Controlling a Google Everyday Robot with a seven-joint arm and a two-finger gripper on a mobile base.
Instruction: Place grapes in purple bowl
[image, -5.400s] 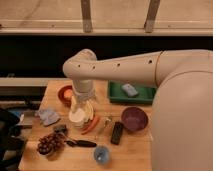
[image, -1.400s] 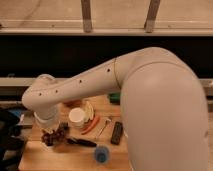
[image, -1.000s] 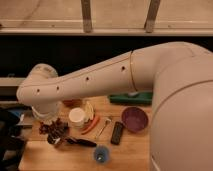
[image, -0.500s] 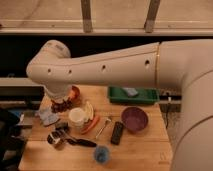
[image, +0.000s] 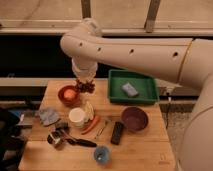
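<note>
My gripper (image: 85, 84) hangs below the big white arm, over the back left of the wooden table (image: 145, 145), and is shut on the grapes (image: 86, 87), a dark reddish-purple cluster held in the air. The grapes hang just right of the orange-red bowl (image: 64, 98). The purple bowl (image: 134, 118) stands on the table to the right and nearer the front, well apart from the gripper, and looks empty.
An orange fruit (image: 69, 93) lies in the orange-red bowl. A green tray (image: 116, 87) with a grey sponge (image: 130, 89) stands at the back right. A white cup (image: 77, 116), carrot (image: 91, 125), black remote (image: 117, 133), blue cup (image: 102, 154), grey cloth (image: 48, 116) and dark utensils (image: 75, 141) lie in front.
The arm rose from the front left of the table, where the grapes lay, and swung back and right. The grapes are now lifted off the table in the gripper.
</note>
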